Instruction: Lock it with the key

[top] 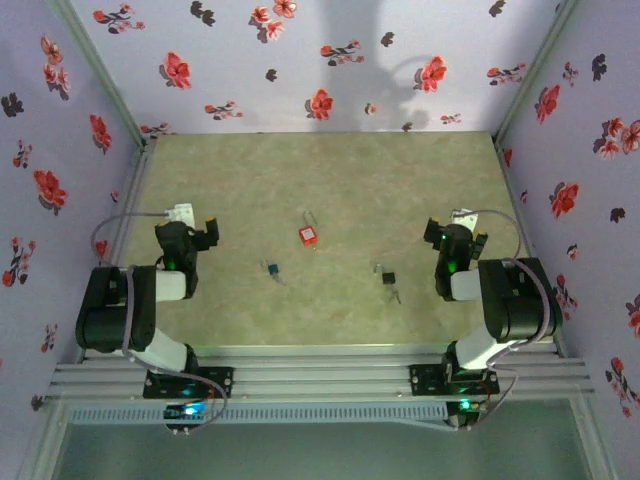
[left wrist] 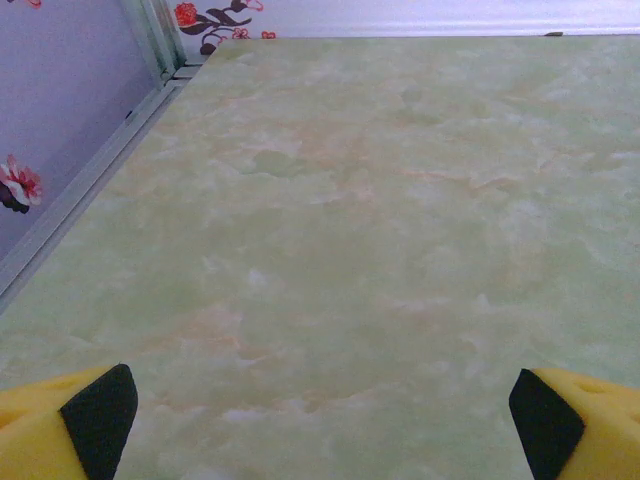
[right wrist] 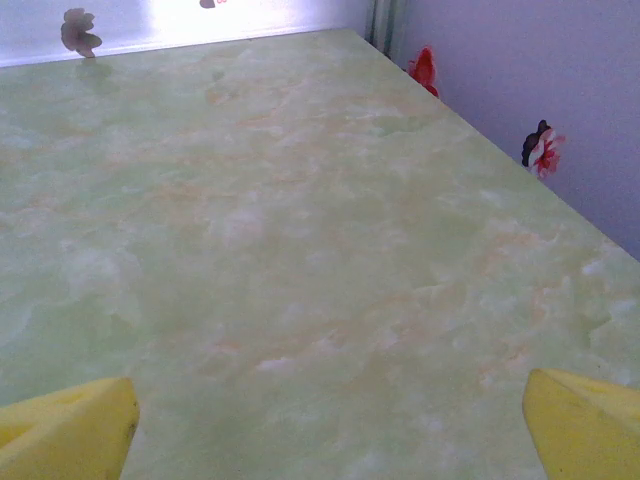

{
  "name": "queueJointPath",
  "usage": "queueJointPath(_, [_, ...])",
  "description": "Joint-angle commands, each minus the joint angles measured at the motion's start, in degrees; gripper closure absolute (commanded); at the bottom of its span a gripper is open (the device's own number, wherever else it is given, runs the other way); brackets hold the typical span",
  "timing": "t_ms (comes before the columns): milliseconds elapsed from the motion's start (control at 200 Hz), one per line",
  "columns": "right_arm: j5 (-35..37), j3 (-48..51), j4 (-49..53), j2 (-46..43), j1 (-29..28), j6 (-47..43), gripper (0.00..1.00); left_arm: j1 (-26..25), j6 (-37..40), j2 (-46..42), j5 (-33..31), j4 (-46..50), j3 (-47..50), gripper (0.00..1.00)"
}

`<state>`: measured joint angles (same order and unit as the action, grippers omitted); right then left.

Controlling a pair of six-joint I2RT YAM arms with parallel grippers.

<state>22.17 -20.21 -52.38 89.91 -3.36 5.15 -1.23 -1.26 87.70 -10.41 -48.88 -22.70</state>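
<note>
Yellow-fingered left pincer [left wrist: 322,415] wide open, empty, right pincer [right wrist: 330,418] likewise.

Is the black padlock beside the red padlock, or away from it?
Away from it. The black padlock lies on the table, well apart from the red padlock.

One red padlock [top: 308,236], one black padlock [top: 388,277], one blue padlock [top: 271,268]

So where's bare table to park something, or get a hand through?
Free: the far half of the table, from the red padlock back to the flowered wall; also the bare stretches ahead of the left gripper and right gripper, both open. Crowded: the middle band, where the blue, red and black padlocks lie.
</note>
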Motion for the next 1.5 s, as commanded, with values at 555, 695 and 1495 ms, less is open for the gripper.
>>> queueJointPath(555, [-0.3, -1.0, -0.2, -0.7, 0.2, 1.4, 0.01, -0.3, 1.2, 0.5, 0.2, -1.9, 0.4, 0.0])
queueJointPath(695, [-0.3, -1.0, -0.2, -0.7, 0.2, 1.3, 0.01, -0.3, 1.2, 0.5, 0.2, -1.9, 0.4, 0.0])
queueJointPath(1495, [4.4, -7.3, 22.7, -17.8, -5.5, 0.7, 0.01, -4.8, -8.9, -19.3, -16.2, 13.7, -2.7, 0.0])
